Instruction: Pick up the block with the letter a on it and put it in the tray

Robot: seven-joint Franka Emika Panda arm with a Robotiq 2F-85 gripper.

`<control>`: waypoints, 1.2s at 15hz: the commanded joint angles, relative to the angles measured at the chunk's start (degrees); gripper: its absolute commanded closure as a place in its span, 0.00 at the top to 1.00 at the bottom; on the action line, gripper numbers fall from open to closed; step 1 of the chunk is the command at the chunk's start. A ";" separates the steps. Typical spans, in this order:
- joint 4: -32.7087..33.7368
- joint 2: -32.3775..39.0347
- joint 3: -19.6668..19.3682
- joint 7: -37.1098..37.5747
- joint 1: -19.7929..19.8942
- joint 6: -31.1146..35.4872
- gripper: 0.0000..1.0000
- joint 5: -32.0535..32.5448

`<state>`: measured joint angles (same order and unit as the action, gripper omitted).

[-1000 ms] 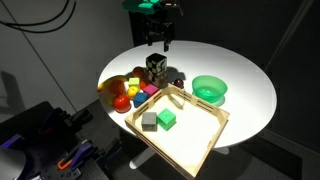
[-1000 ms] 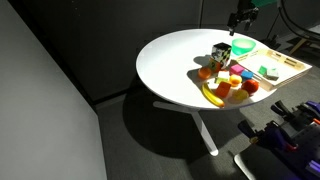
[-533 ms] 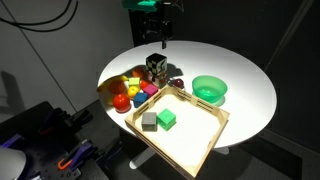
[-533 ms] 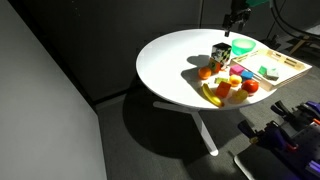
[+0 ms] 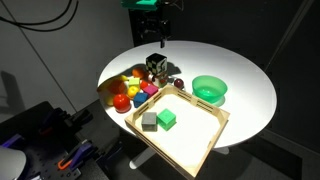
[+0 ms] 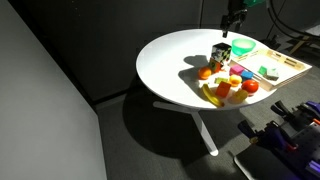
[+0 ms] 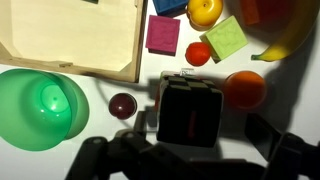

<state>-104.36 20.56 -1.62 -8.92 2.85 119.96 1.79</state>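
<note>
Standing on the round white table [image 5: 243, 72], just outside the large shallow light-wood tray [image 5: 195, 138] and near the round green bowl [image 5: 209, 90]: the boxy black-and-white patterned block [image 5: 155, 66]. Hovering above with gripper [image 5: 157, 40] spread wide, empty. Lower straight, centred; clear the orange round toy [image 7: 245, 88] before closing. No lettering legible anywhere.
</note>
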 commanded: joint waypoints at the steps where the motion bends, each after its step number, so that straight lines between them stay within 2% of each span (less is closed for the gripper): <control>1: 2.47 2.07 0.00 -1.33 0.59 -2.05 1.00 0.69; 3: 0.26 1.14 0.12 -0.18 0.39 -0.31 1.00 0.11; 11: 0.72 1.42 0.05 -0.10 0.28 -0.54 1.00 0.32; 18: 3.75 6.07 0.13 -0.65 0.35 -1.65 1.00 0.67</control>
<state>-103.46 23.88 -1.61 -9.17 2.89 119.33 1.78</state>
